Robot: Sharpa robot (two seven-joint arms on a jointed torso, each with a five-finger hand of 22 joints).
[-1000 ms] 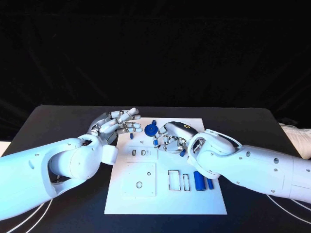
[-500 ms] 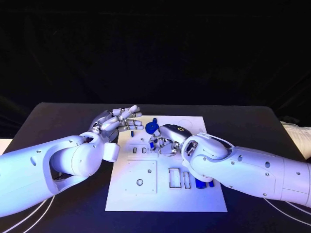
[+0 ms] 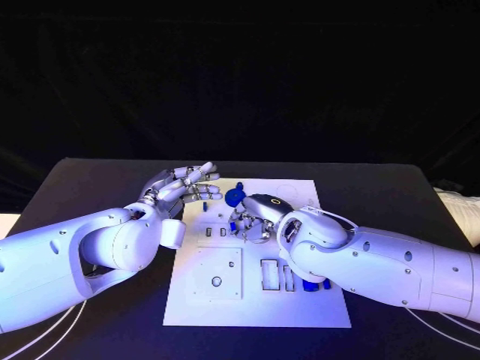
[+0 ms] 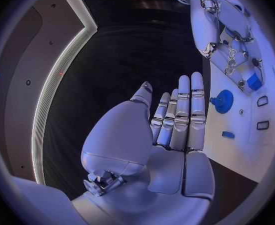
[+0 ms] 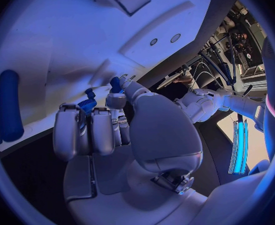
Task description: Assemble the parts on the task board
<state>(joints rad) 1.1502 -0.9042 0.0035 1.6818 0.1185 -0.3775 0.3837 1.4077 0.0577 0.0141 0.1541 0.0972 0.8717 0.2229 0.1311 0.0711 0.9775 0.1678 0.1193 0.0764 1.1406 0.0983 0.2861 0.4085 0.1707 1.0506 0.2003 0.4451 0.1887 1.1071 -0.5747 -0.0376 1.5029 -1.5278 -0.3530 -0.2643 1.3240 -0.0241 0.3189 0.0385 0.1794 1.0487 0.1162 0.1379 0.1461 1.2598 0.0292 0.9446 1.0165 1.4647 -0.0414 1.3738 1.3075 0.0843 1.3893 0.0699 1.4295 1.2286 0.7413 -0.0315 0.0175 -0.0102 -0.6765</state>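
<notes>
Parts for this assembly lie on the task board point(image 3: 256, 311), and one of them is up in the right hand point(image 3: 256, 216). That hand has its fingers curled in, and the right wrist view shows a small smooth blue block nipped between fingertips and thumb, just above the white plate. Over the last second the right hand has crept a little toward 9 o'clock across the upper half of the board, and its forearm now covers more of the blue cylinders point(image 3: 310, 285) at its 5 o'clock. The pinch looks unchanged. I judge this to be the carry-and-align stage, with the part brought over its seat and not yet pressed in. Which seat is meant cannot be told, since the fingers hide it.

At the right hand's 11 o'clock, just beside it, the blue gear point(image 3: 235, 197) sits on the board as before. A small blue piece point(image 3: 205, 205) lies at about 9 o'clock from the hand.

Further out at 10 o'clock, the left hand point(image 3: 181, 187) hangs over the board's upper left edge, fingers straight and close together, holding nothing. It has scarcely stirred, so the work rests with the right hand alone.
</notes>
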